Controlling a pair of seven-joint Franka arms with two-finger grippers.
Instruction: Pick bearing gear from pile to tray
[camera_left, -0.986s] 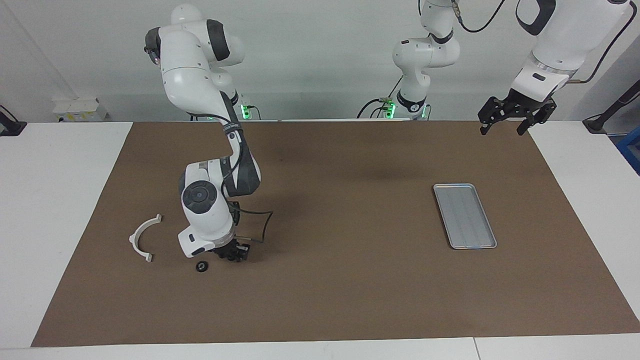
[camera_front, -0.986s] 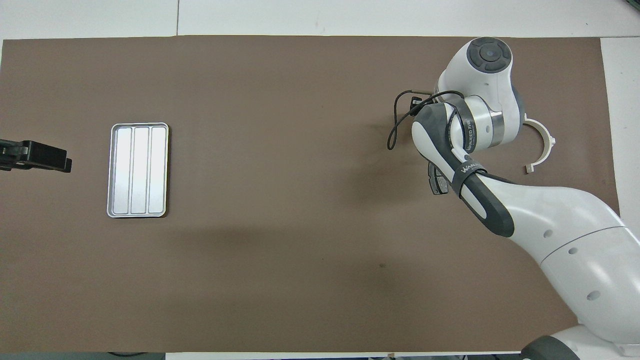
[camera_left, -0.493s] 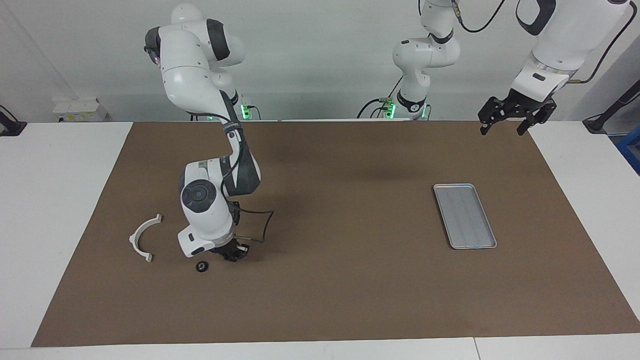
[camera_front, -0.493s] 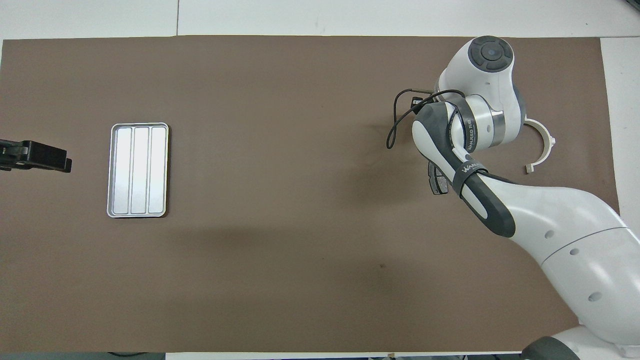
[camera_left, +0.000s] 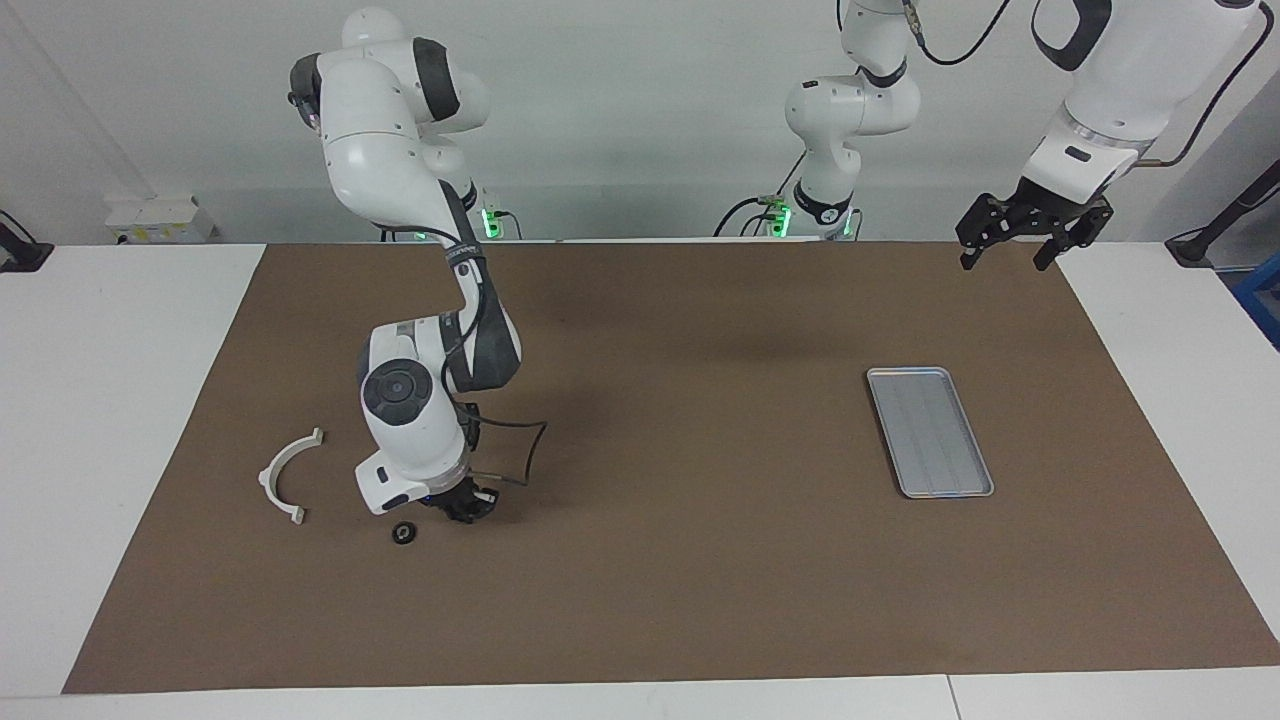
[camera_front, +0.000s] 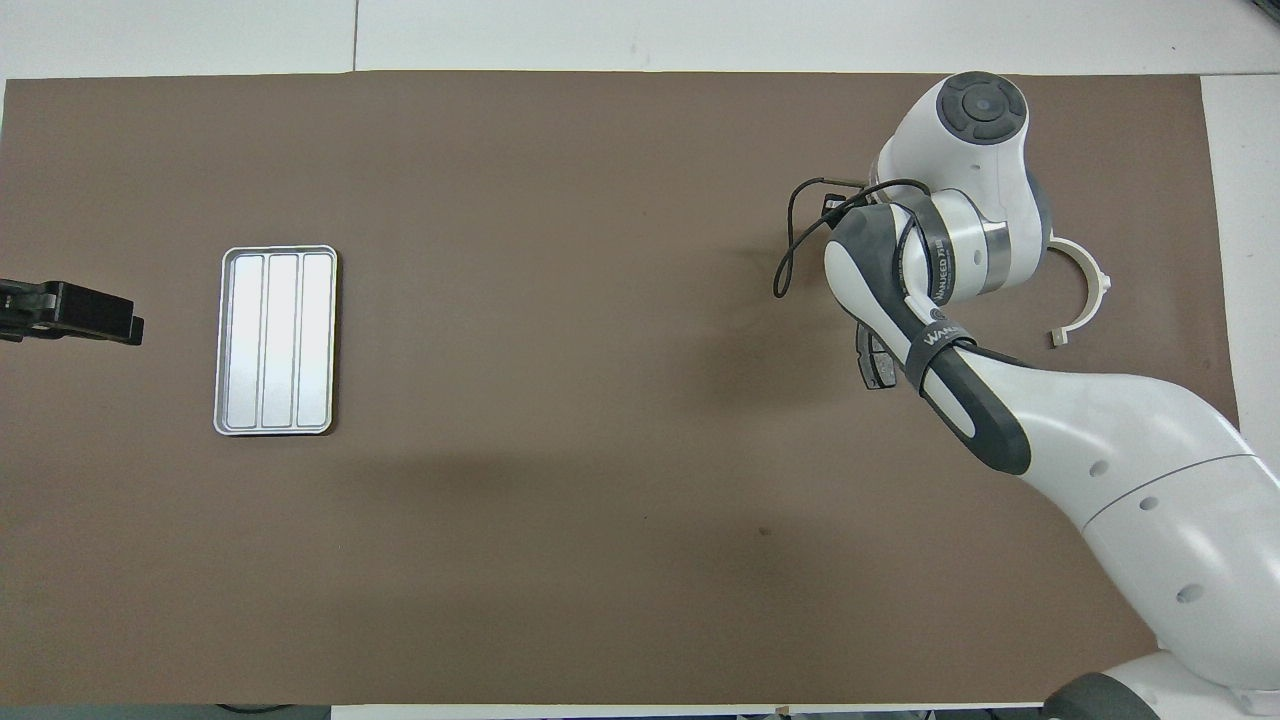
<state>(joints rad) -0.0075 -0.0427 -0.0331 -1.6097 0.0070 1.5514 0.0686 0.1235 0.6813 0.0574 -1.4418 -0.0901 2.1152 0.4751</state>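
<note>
Brown mat (camera_left: 700, 560), right claw (camera_left: 466, 508) lowered, clenched

White arms (camera_left: 400, 170), dark grey joints

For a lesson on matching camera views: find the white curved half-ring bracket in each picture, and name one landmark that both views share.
Facing view: the white curved half-ring bracket lies on the brown mat at the picture's left, beside the lowered right arm.
Overhead view: the bracket lies at the picture's right, partly covered by that arm.
Shared landmark: the tray, toward the left arm's end of the table, at the opposite edge of each picture from the bracket.
</note>
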